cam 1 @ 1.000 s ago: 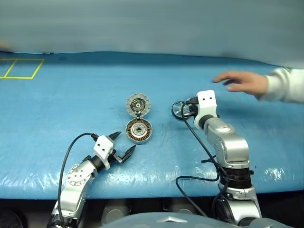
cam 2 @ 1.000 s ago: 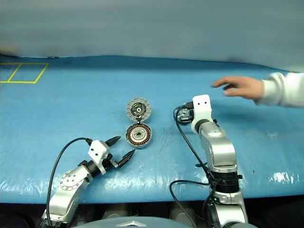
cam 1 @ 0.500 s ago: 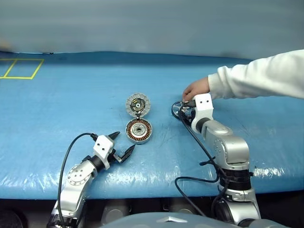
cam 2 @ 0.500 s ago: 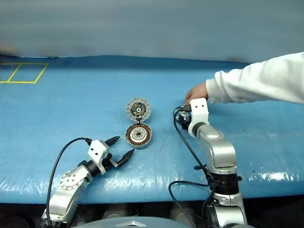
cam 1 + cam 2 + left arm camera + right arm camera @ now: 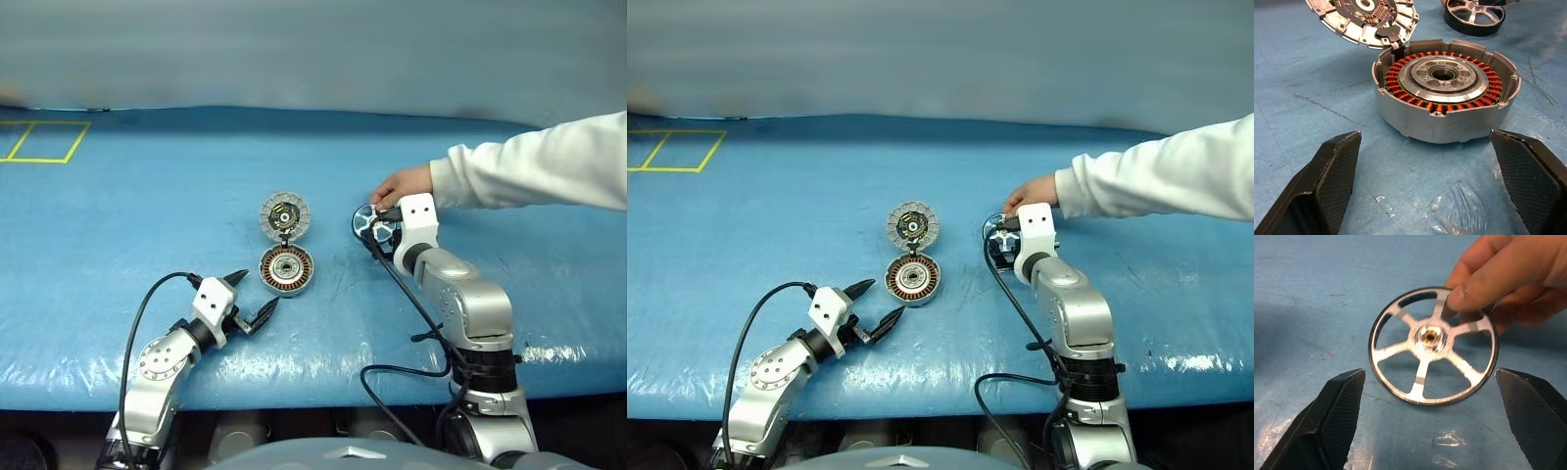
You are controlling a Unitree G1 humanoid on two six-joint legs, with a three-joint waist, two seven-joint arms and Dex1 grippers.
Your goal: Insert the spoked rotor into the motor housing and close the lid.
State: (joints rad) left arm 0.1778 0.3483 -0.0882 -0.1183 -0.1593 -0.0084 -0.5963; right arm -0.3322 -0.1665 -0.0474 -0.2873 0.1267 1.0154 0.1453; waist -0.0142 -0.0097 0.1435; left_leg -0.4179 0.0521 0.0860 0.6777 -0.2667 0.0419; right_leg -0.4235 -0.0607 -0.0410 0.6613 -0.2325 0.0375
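Note:
The spoked rotor [image 5: 1422, 357], black-rimmed with silver spokes, stands tilted on its edge on the blue table, pinched at its upper rim by a person's hand [image 5: 1498, 279]. My right gripper [image 5: 1430, 375] is open, with one finger on each side of the rotor and apart from it. Left of the rotor [image 5: 368, 223] sits the motor housing [image 5: 286, 269], its copper windings showing. Its ribbed lid [image 5: 285, 214] lies swung open behind it. My left gripper [image 5: 259, 291] is open and empty, just in front of and left of the housing [image 5: 1444, 93].
The person's white sleeve [image 5: 534, 168] reaches in from the right over the table's back half. A yellow taped square [image 5: 39, 142] marks the far left. The blue cover's front edge [image 5: 313, 387] runs just before my arms.
My right gripper has opened and let go of the rotor. The person's hand has come in from the right and taken hold of the rotor's rim. The left arm has not moved.

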